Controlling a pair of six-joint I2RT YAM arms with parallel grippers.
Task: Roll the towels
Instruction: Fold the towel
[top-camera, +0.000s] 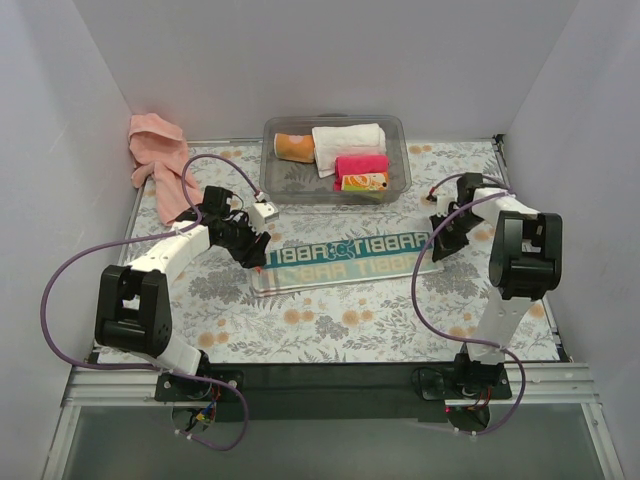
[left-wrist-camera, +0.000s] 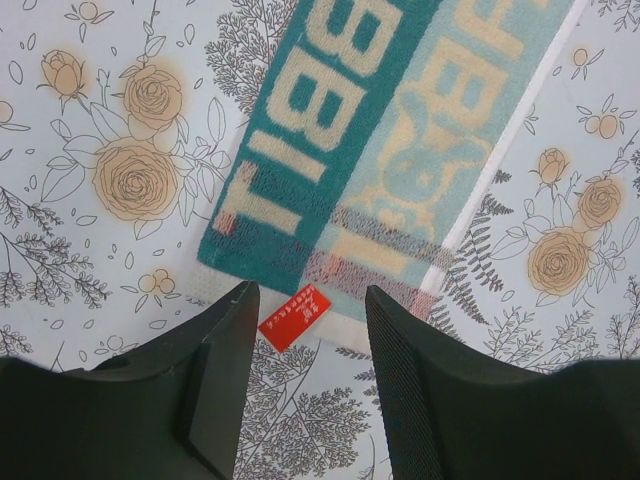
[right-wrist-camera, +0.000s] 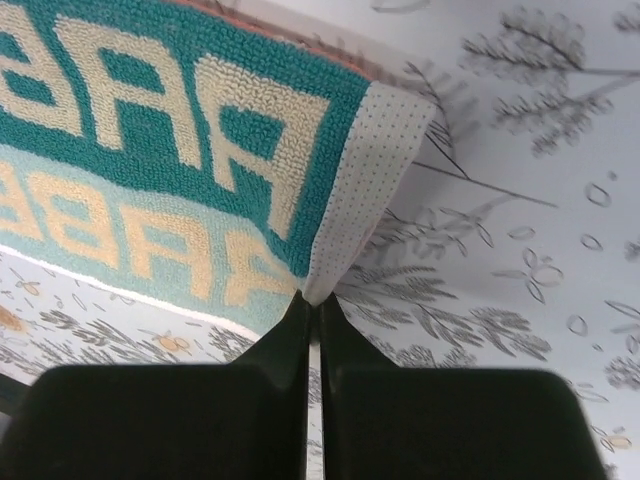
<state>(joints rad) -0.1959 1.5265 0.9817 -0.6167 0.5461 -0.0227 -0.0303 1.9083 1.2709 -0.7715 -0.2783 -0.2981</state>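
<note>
A long teal cloth with cream "RABBIT" lettering (top-camera: 345, 258) lies flat across the middle of the table, folded lengthwise. My left gripper (top-camera: 258, 262) hovers open over its left end. In the left wrist view the cloth (left-wrist-camera: 340, 130) and its small red tag (left-wrist-camera: 294, 317) show between the spread fingers of that gripper (left-wrist-camera: 310, 295), which touch nothing. My right gripper (top-camera: 437, 250) is at the cloth's right end. In the right wrist view that gripper (right-wrist-camera: 310, 300) is shut on the corner of the white hem (right-wrist-camera: 375, 170). The salmon-pink towel (top-camera: 158, 160) lies crumpled at the back left.
A clear plastic bin (top-camera: 335, 120) stands at the back centre. It holds an orange roll (top-camera: 295, 147), a white roll (top-camera: 348, 138), a hot-pink roll (top-camera: 360, 165) and a small yellow-orange roll (top-camera: 364, 182). White walls close the table's sides and back.
</note>
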